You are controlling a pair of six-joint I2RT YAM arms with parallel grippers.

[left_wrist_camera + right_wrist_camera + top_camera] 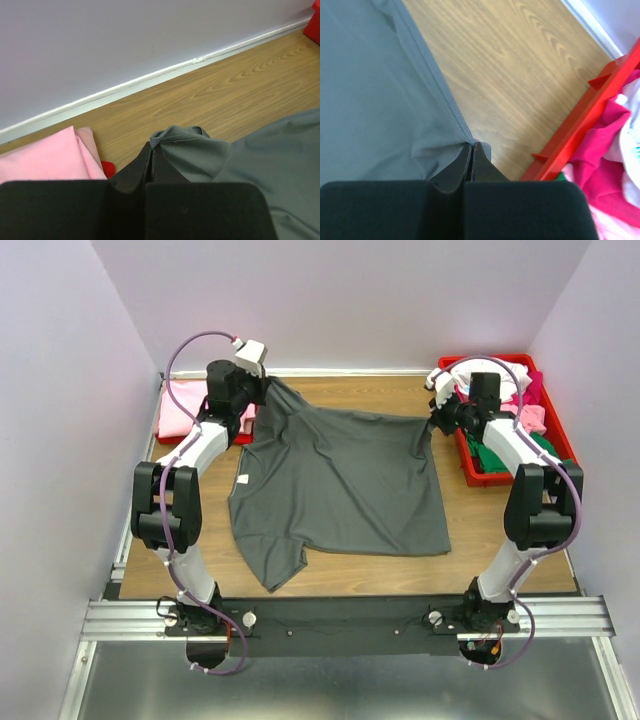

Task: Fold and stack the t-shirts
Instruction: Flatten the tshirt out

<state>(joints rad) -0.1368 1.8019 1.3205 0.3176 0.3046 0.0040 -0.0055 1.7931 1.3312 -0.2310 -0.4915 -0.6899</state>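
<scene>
Left gripper (152, 151): clamped fully together on a bunched, stitched edge of the dark grey t-shirt (270, 165), with no gap visible between the jaws. Right gripper (472, 149): likewise pressed together, pinching a corner of the same shirt right at its seamed edge.

Held points at the garment's two far corners: the left one close to the back wall, the right one just beside the right red tray (575, 125). Far edge drawn between the two grips. Rest of the shirt spread fairly flat on the wooden table (500, 540), on the near side of both grippers, toward the arm bases.

Long axis across the table, left to right. Collar end, marked by the small white neck label (241, 478), toward the left; hem toward the right. One sleeve jutting toward the near edge at the near-left corner.

Further out: folded pink t-shirt (45, 160) on the left red tray (243, 437), just left of the left gripper. In the right red tray, a loose heap of shirts: white (490, 375), magenta (605, 160), green (495, 455).
</scene>
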